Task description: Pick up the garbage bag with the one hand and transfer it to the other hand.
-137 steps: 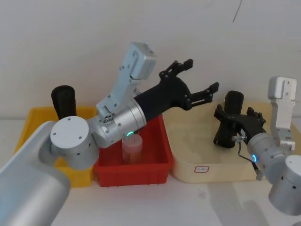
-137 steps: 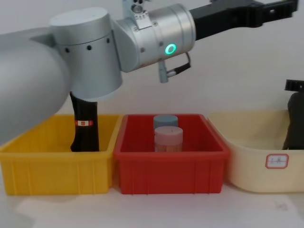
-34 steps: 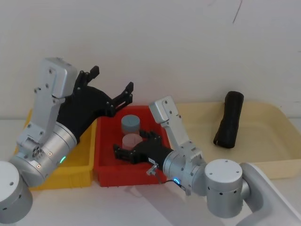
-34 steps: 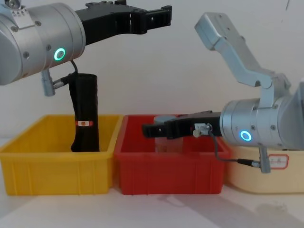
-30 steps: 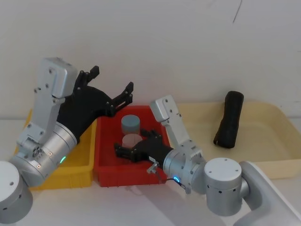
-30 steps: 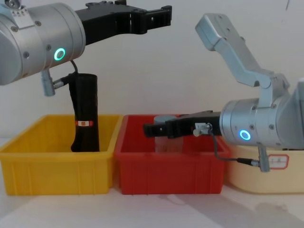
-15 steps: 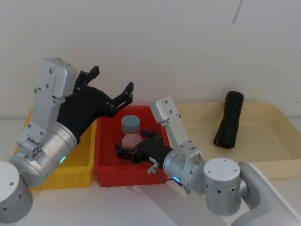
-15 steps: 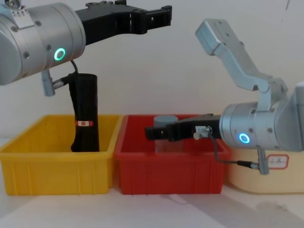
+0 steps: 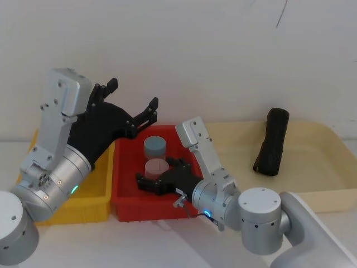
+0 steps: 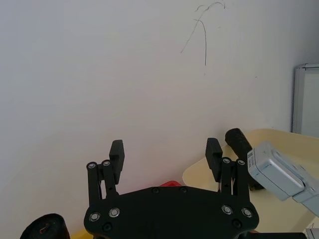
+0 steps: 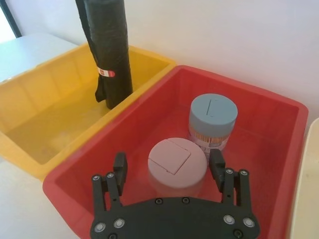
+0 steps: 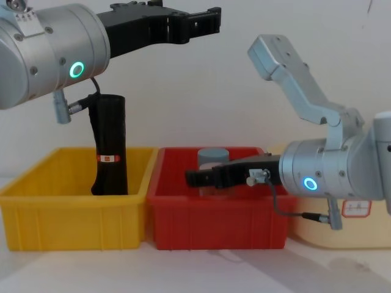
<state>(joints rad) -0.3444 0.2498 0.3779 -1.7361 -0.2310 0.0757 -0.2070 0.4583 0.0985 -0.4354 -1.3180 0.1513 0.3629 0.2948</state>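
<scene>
right gripper (image 11: 168,175): low in red bin (image 9: 125,201), fingers spread either side of pink-lidded jar (image 11: 175,162), gripping nothing | left gripper (image 9: 132,102): raised above bins, wide open, empty, seemingly waiting | garbage bag (image 9: 271,141): farthest, leaning in cream tray (image 9: 329,195), untouched

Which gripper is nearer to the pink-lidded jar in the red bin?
Right. The right gripper is open around the pink-lidded jar in the red bin; the left gripper hangs open, well above it.
</scene>
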